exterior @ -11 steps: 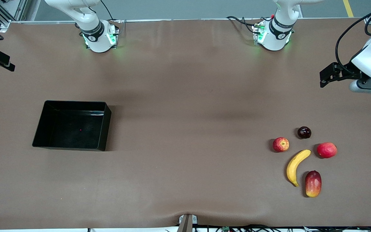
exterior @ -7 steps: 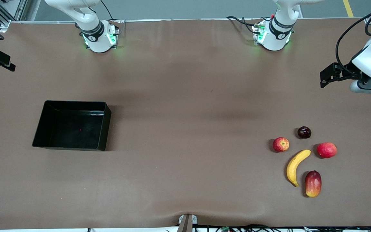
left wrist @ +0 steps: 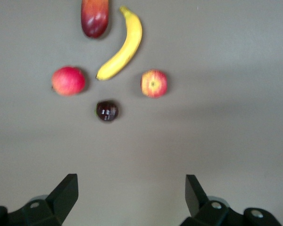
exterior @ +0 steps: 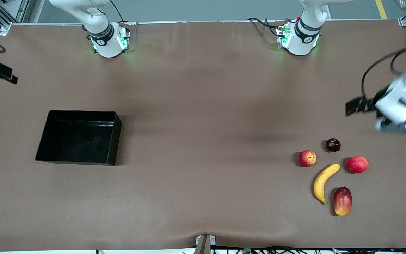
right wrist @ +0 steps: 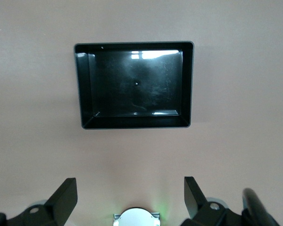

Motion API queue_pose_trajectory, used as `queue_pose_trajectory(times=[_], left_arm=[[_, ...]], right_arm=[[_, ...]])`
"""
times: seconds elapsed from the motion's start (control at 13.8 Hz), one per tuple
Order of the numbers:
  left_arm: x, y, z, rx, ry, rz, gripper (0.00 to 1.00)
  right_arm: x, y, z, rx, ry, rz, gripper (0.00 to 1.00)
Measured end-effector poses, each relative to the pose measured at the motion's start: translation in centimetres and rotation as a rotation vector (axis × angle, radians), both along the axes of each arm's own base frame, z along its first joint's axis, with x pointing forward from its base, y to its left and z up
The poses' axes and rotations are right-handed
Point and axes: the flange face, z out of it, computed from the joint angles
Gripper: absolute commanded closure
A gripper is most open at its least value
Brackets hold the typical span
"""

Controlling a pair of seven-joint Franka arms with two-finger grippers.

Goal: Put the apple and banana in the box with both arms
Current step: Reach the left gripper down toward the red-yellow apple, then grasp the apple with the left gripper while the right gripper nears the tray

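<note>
Near the left arm's end lie apple [exterior: 307,158] and banana [exterior: 324,182]

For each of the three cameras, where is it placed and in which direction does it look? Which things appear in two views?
Front view: high across the table, facing both arm bases; it shows the box, apple and banana.
Left wrist view: on the left arm, looking down at the fruit; the open left pincer shows.
Right wrist view: on the right arm, looking down into the box; the open right pincer shows.
Shared: the front view shares the fruit with the left wrist view and the box with the right.
</note>
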Motion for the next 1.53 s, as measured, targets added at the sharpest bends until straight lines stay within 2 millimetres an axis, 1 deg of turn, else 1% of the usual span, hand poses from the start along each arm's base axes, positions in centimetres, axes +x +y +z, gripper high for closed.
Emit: queue_pose_trajectory(times=[0.07, 0.22, 0.36, 0.51, 0.65, 0.73, 0.8, 0.87, 1.02, 1.09, 1.16, 1.24, 1.31, 1.38, 1.45, 1.53], left_arm=[[1.6, -0.3, -2.6, -0.007, -0.012, -0.005, 0.00], [4.3, -1.0, -8.5, -0.019, -0.019, -0.013, 0.00], [6.0, -1.3, -14.2, -0.029, -0.007, -0.016, 0.00], [7.0, -1.5, -19.0, -0.032, -0.010, -0.022, 0.00], [7.2, -1.9, -22.6, -0.019, 0.004, -0.042, 0.00], [7.1, -2.2, -24.2, -0.016, 0.022, -0.050, 0.00], [6.9, -2.5, -25.5, -0.014, 0.038, -0.055, 0.00], [6.8, -2.7, -26.6, -0.015, 0.042, -0.058, 0.00], [6.4, -2.9, -28.6, -0.021, 0.025, -0.062, 0.00], [6.1, -2.9, -29.5, -0.023, 0.018, -0.063, 0.03], [5.9, -3.0, -30.1, -0.024, 0.015, -0.064, 0.25], [5.6, -3.0, -30.6, -0.025, 0.018, -0.066, 0.41], [5.3, -3.1, -31.0, -0.025, 0.024, -0.067, 0.63], [5.1, -3.2, -31.4, -0.024, 0.031, -0.068, 0.92], [4.9, -3.2, -31.7, -0.024, 0.038, -0.069, 1.00], [4.7, -3.2, -31.8, -0.022, 0.040, -0.066, 1.00]], right_arm=[[0.8, -0.7, -1.5, -0.003, 0.027, -0.013, 0.00], [1.9, -3.1, -4.3, -0.018, 0.077, -0.037, 0.00], [2.7, -5.2, -7.1, -0.022, 0.129, -0.053, 0.00], [3.6, -7.8, -10.9, -0.019, 0.179, -0.090, 0.00], [4.6, -10.8, -15.6, -0.019, 0.188, -0.112, 0.00], [5.0, -11.9, -18.2, -0.022, 0.177, -0.117, 0.00], [5.2, -12.5, -20.4, -0.027, 0.160, -0.120, 0.00], [5.3, -12.7, -22.4, -0.031, 0.141, -0.117, 0.00], [5.1, -12.8, -25.8, -0.033, 0.100, -0.069, 0.00], [5.0, -13.0, -27.4, -0.031, 0.082, -0.032, 0.00], [4.7, -13.5, -29.0, -0.029, 0.068, -0.004, 0.00], [4.4, -14.0, -30.4, -0.030, 0.055, 0.012, 0.00], [4.0, -14.4, -31.8, -0.033, 0.044, 0.020, 0.00], [3.8, -14.6, -33.1, -0.037, 0.031, 0.026, 0.00], [3.5, -14.5, -34.3, -0.041, 0.018, 0.033, 0.00], [3.2, -14.3, -35.5, -0.044, 0.008, 0.040, 0.19]])
